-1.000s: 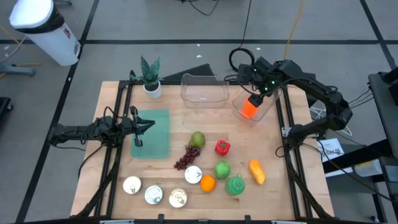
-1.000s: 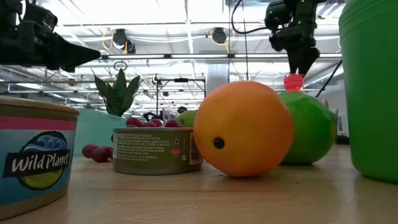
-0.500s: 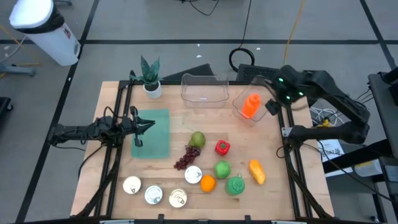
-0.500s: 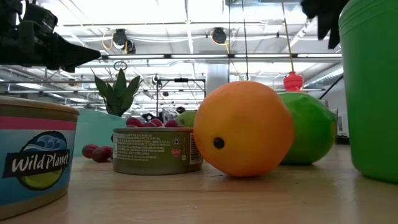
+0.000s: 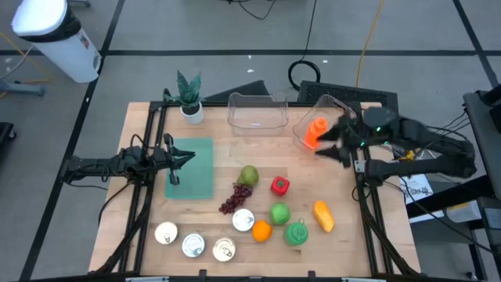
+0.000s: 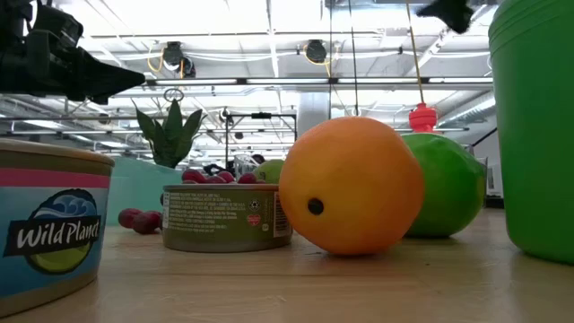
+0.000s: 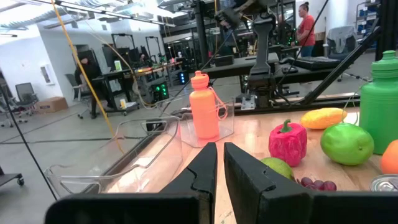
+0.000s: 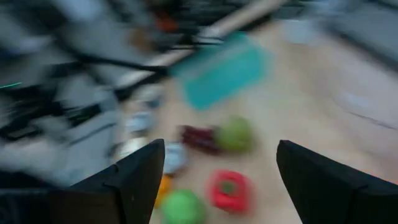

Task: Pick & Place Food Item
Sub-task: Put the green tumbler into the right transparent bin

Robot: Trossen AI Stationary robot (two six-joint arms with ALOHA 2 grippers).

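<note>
An orange bottle (image 5: 315, 131) stands upright on its base in the right clear container (image 5: 337, 107); the left wrist view shows the orange bottle (image 7: 204, 115) too. My right gripper (image 5: 332, 145) is open high above the table, over that container's near-right side, touching nothing; in its own view the right gripper (image 8: 221, 149) has its fingers wide apart. Food lies mid-table: a pear (image 5: 248, 175), red pepper (image 5: 279, 186), grapes (image 5: 233, 200), green fruit (image 5: 279, 213), an orange (image 5: 261, 230) and a yellow item (image 5: 323, 216). My left gripper (image 5: 186, 157) waits shut over the teal mat (image 5: 192, 176).
A second clear container (image 5: 254, 115) stands at the far edge beside a potted plant (image 5: 189, 98). Several cans (image 5: 192, 245) and a green bottle (image 5: 297, 233) stand near the near edge. Bare wood shows between the containers and the food.
My right gripper has moved off from above the orange bottle toward the table's right edge, then toward the near side, turning as it went. The bottle stays standing in its container. The left arm has kept still.
</note>
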